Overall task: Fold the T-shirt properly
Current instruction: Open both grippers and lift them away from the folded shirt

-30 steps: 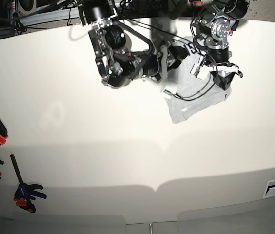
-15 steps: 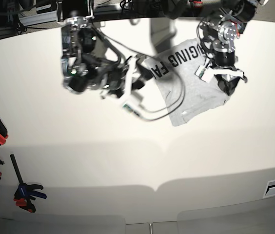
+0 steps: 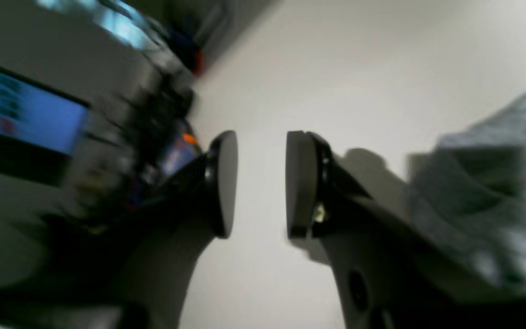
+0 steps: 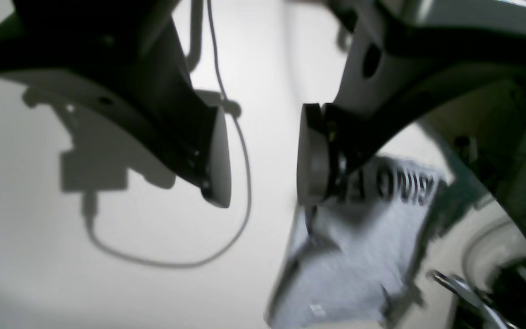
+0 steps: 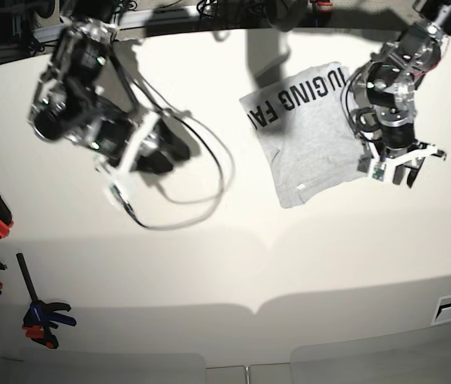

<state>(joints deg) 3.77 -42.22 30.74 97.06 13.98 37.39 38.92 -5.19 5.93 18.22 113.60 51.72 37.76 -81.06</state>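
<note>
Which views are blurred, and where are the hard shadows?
Left wrist: motion-smeared background and T-shirt, fingers sharper. Right wrist: T-shirt smeared, crisp cable and finger shadows on the table. Base: mostly sharp, arm shadows along the far edge.

The T-shirt (image 5: 305,132) lettering is partly folded under; the blurred blue shape (image 3: 25,114) is perhaps a screen.

**Bright overhead light, soft wrist cams**

Base view was evenly lit from above; pale table (image 5: 233,264) near blown out, w/ broad scalloped shadow bands across its near edge. Fisheye bent the far edge. Left wrist view was motion-smeared, esp. the background at left; T-shirt (image 3: 496,192) blurred. Right wrist view was dimmer, w/ crisp cable shadow (image 4: 171,256), lettering soft.
</note>
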